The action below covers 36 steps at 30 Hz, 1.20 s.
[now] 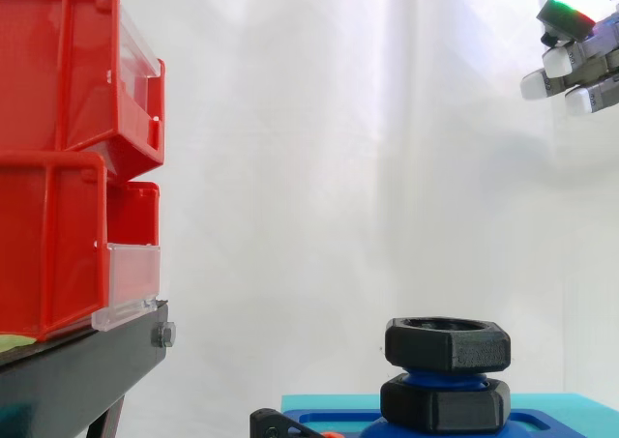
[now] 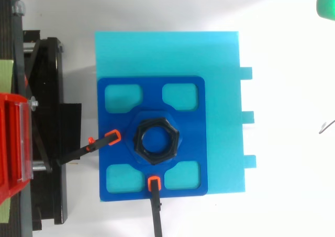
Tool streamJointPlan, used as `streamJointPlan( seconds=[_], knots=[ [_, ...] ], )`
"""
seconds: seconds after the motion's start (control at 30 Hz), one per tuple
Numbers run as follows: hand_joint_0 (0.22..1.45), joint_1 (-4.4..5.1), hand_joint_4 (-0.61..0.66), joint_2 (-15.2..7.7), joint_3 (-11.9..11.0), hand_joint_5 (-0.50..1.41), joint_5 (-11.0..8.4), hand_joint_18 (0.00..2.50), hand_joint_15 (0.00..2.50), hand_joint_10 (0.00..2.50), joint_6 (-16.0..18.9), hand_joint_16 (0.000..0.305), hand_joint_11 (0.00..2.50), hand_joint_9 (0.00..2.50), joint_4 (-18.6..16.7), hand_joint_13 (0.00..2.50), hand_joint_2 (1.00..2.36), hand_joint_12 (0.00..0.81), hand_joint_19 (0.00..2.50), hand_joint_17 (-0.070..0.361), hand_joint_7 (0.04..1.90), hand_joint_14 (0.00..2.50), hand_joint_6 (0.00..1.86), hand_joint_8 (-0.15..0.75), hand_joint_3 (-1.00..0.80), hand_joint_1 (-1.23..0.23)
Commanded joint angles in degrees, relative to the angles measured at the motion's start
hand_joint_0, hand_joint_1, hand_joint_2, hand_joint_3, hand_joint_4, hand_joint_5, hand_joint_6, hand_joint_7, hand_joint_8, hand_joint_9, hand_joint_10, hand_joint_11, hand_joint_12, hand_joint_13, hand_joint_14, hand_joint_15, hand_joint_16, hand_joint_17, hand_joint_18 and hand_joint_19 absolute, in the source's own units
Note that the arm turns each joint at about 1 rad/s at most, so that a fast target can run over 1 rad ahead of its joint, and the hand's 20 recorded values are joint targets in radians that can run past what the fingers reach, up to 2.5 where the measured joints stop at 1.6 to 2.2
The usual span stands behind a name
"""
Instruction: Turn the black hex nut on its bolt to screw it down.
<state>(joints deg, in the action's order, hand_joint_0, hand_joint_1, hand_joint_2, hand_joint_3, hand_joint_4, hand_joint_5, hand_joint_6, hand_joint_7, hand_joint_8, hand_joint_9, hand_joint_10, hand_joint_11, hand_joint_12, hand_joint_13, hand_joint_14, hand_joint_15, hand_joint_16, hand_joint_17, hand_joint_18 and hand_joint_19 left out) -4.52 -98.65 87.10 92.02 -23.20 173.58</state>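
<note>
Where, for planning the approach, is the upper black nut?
Side view: low, right of centre, the upper black nut sits on the blue bolt above a second nut, below-left of the hand.

2 blk hex nuts (image 1: pixel 448 344) (image 1: pixel 445 406), 1 blue bolt (image 1: pixel 437 379), 2 clamps (image 2: pixel 112 138) (image 2: pixel 154 183), 2 red bins (image 1: pixel 58 61) (image 1: pixel 48 249)

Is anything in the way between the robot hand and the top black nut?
No, nothing I can see. The robot hand hangs high on the right, the top black hex nut sits on its blue bolt lower down, and only air lies between.
</note>
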Motion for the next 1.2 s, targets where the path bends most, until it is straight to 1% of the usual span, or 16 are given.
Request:
streamJointPlan(
  seconds=[0.0, 0.3, 0.33, 0.37, 0.6, 0.67, 0.7, 0.8, 0.83, 0.9, 0.97, 1.03, 1.07, 1.1, 1.13, 1.17],
  knots=[
    [0.52, 0.04, 0.25, -0.05, 0.00, -0.18, 0.00, 0.34, 0.00, 0.00, 0.00, 0.048, 0.09, 0.50, 0.00, 0.22, 1.00, 0.328, 0.19, 0.107, 0.87, 0.00, 0.50, 0.269, -0.50, -0.45],
    [0.52, -0.05, 0.25, 0.03, 0.00, -0.18, 0.00, 0.34, 0.00, 0.00, 0.00, 0.048, 0.09, 0.50, 0.00, 0.22, 1.00, 0.328, 0.19, 0.107, 0.87, 0.00, 0.50, 0.269, -0.50, -0.45],
    [0.65, 0.04, 0.00, 0.03, 0.00, -0.30, 0.00, 0.00, 0.00, 0.00, 0.00, 0.000, 0.00, 0.00, 0.00, 0.00, 1.00, 0.000, 0.00, 0.000, 0.50, 0.00, 0.50, 0.000, -0.50, -0.02],
    [0.58, 0.04, 0.22, 0.03, -0.09, -0.20, 0.00, 0.48, 0.00, 0.00, 0.00, 0.046, 0.14, 0.61, 0.00, 0.33, 1.00, 0.319, 0.32, 0.103, 0.70, 0.00, 0.50, 0.255, -0.50, -0.50],
    [0.58, -0.05, 0.22, 0.03, 0.00, -0.20, 0.00, 0.49, 0.00, 0.00, 0.00, 0.046, 0.14, 0.62, 0.00, 0.33, 1.00, 0.319, 0.32, 0.103, 0.70, 0.00, 0.50, 0.257, -0.50, -0.50],
    [0.58, 0.04, 0.22, 0.03, 0.00, -0.20, 0.18, 0.49, 0.00, 0.00, 0.00, 0.046, 0.14, 0.62, 0.00, 0.33, 1.00, 0.318, 0.32, 0.103, 0.70, 0.00, 0.50, 0.256, -0.50, -0.50],
    [0.58, 0.30, 0.22, 0.03, 0.00, -0.20, 0.18, 0.49, 0.00, 0.00, -0.18, 0.046, 0.15, 0.62, 0.18, 0.33, 1.00, 0.318, 0.33, 0.103, 0.70, 0.00, 0.50, 0.257, -0.50, -0.50],
    [0.58, 0.48, 0.22, 0.03, 0.00, -0.20, 0.18, 0.49, 0.00, 0.00, -0.70, 0.046, 0.14, 0.62, 1.14, 0.33, 1.00, 0.318, 0.32, 0.103, 0.70, 0.00, 0.50, 0.258, -0.50, -0.50],
    [0.58, 0.65, 0.22, 0.03, 0.00, -0.20, 0.35, 0.49, 0.00, 0.00, -1.93, 0.046, 0.14, 0.62, 1.76, 0.33, 1.00, 0.318, 0.32, 0.103, 0.70, 0.00, 0.50, 0.258, -0.50, -0.50],
    [0.58, 0.74, 0.22, -0.14, 0.00, -0.20, 0.62, 0.49, 0.00, 0.00, -2.55, 0.046, 0.14, 0.62, 1.67, 0.33, 1.00, 0.318, 0.32, 0.103, 0.70, 0.00, 0.50, 0.257, -0.50, -0.50],
    [0.58, 0.92, 0.22, -0.32, 0.00, -0.20, 1.05, 0.49, 0.00, 0.00, -4.66, 0.046, 0.14, 0.62, 1.14, 0.33, 1.00, 0.318, 0.32, 0.103, 0.69, 0.00, 0.50, 0.258, -0.50, -0.50],
    [0.58, 1.00, 0.22, -0.41, 0.00, -0.20, 1.05, 0.49, 0.00, 0.00, -5.01, 0.046, 0.14, 0.61, 1.06, 0.33, 1.00, 0.319, 0.32, 0.103, 0.70, 0.00, 0.50, 0.258, -0.50, -0.50],
    [0.58, 1.27, 0.22, -0.32, -0.09, -0.20, 1.05, 0.49, 0.00, 0.00, -6.42, 0.046, 0.14, 0.62, 0.26, 0.33, 1.00, 0.319, 0.32, 0.103, 0.69, 0.00, 0.50, 0.258, -0.50, -0.50],
    [0.58, 1.79, 0.22, -0.32, -0.09, -0.20, 0.79, 0.49, 0.00, 0.00, -9.05, 0.046, 0.14, 0.61, -1.49, 0.33, 1.00, 0.319, 0.32, 0.103, 0.69, 0.00, 0.50, 0.259, -0.50, -0.50],
    [0.58, 1.97, 0.22, -0.32, 0.00, -0.20, 0.79, 0.49, 0.00, 0.00, -10.02, 0.046, 0.14, 0.61, -2.02, 0.33, 1.00, 0.319, 0.32, 0.103, 0.70, 0.00, 0.50, 0.259, -0.50, -0.50],
    [0.58, 2.23, 0.22, -0.41, 0.00, -0.20, 0.79, 0.49, 0.00, 0.00, -11.78, 0.046, 0.14, 0.61, -2.90, 0.33, 1.00, 0.319, 0.32, 0.103, 0.70, 0.00, 0.50, 0.257, -0.50, -0.50]
  ],
)
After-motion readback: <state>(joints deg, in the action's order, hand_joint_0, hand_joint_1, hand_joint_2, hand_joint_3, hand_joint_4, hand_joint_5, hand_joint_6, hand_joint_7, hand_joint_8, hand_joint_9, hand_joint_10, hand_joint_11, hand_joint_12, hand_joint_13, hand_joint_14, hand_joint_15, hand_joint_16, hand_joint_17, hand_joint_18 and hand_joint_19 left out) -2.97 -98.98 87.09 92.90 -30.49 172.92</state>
